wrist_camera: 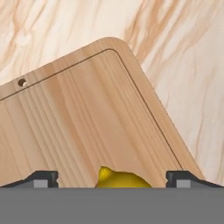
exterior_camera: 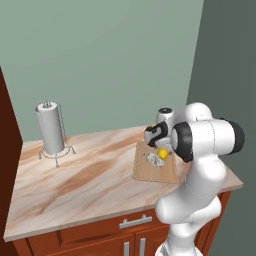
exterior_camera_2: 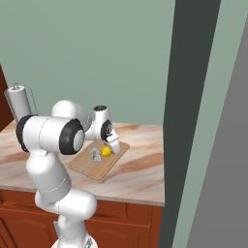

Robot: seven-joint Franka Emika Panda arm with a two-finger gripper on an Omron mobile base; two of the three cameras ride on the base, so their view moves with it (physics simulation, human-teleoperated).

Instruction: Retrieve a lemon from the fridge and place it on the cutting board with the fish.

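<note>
This was a kitchen: a marbled counter point(exterior_camera: 90, 180) over red-brown wooden drawers point(exterior_camera: 130, 224), a paper-towel holder point(exterior_camera: 50, 128) at its back left corner, a cutting board point(exterior_camera: 145, 172) near its right edge

Base cams flank cutting board point(exterior_camera: 155, 170); handcam close

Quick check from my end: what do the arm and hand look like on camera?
The arm is glossy white with rounded, bulbous links and black bands at the joints. The hand carries two small dark grey finger tips with blocky ends. No cables show.
</note>
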